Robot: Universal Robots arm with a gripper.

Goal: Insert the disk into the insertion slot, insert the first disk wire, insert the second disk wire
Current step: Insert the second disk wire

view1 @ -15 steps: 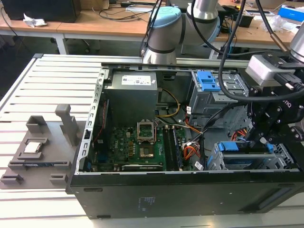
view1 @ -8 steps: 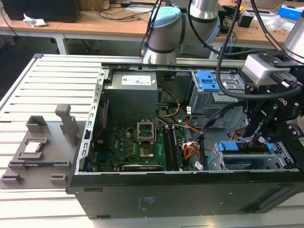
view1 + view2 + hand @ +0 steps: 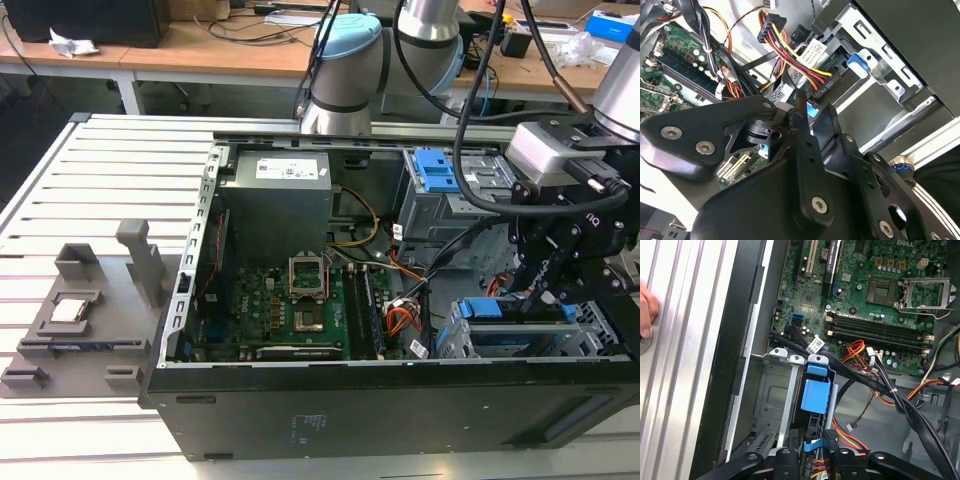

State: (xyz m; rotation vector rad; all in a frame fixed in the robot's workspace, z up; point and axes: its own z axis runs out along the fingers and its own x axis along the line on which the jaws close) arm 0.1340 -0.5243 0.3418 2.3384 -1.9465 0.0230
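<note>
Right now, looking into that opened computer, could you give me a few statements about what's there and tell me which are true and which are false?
1. The gripper is down at the insertion slot, on the exterior view's right. True.
2. The disk lies outside the case on the slatted table. False: its blue carrier sits inside the slot.
3. The processor socket on the motherboard carries a cooler. False: the socket is bare, its metal frame exposed.
4. A bundle of red, yellow and black wires ends in a black plug near the gripper. True.
5. A person's hand rests on the table beside the case. True.
6. The case's side panel is closed. False: the case is open, its inside exposed.
</note>
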